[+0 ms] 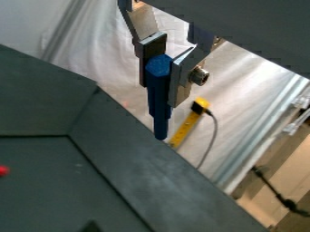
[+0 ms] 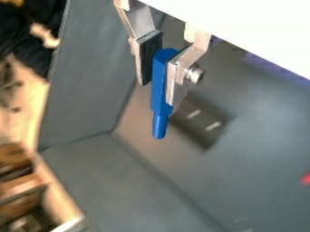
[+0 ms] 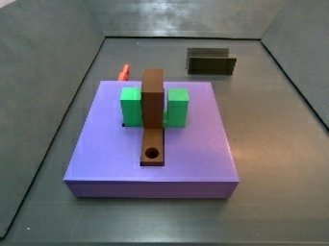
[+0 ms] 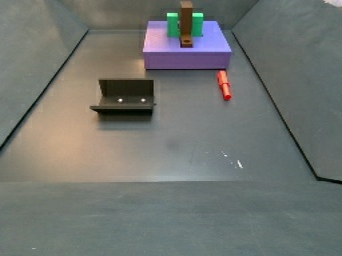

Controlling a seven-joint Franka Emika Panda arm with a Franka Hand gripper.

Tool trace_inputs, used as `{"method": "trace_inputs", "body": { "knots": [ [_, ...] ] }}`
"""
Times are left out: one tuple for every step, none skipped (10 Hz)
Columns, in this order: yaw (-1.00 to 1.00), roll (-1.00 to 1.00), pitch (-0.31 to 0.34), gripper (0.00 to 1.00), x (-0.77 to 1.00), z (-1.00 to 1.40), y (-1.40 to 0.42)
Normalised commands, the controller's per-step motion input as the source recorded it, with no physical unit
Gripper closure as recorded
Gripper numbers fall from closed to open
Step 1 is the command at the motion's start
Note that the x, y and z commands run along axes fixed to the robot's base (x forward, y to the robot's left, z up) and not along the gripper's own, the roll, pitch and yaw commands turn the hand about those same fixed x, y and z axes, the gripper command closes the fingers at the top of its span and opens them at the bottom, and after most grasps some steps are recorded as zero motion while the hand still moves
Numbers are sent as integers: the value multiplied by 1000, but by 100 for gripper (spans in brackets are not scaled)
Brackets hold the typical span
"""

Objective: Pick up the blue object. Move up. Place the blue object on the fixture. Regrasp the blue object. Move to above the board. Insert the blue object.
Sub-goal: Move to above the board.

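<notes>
Red peg and black bracket lie on grey floor [image 4: 174,150] by the fixture [image 4: 124,98]; overhead, claw [image 1: 164,65] pinches the blue object [image 1: 158,95].

Brown bar [image 3: 152,115] is the ref: long, lying flat but for an upright middle, w/ round hole [image 3: 153,153] near each end. Two green blocks, one [image 3: 131,106] each [image 3: 176,106] side of bar, touching it at about mid-length, standing less high than its upright. Red peg [image 3: 123,71] lies on grey floor [image 4: 174,150] past one end of bar, off to one side, apart from bar. In a wrist view: yellow strip [image 1: 184,127], grey cable [image 1: 208,136] beside it, white sheet [image 1: 72,36] behind; place re bar can't tell.
</notes>
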Motion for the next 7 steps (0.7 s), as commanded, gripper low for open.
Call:
{"method": "trace_inputs", "body": {
  "knots": [
    [-12,-1000,107,100,-1091,253,-1400],
    [-1,-1000,112,100,-1077,255,-1400],
    [7,-1000,109,100,-1075,243,-1400],
    [18,-1000,102,100,-435,82,-506],
    [25,-1000,100,100,-184,12,-159],
    [29,-1000,92,100,-75,24,-40],
    [32,-1000,79,100,-89,30,-45]
  ]
}}
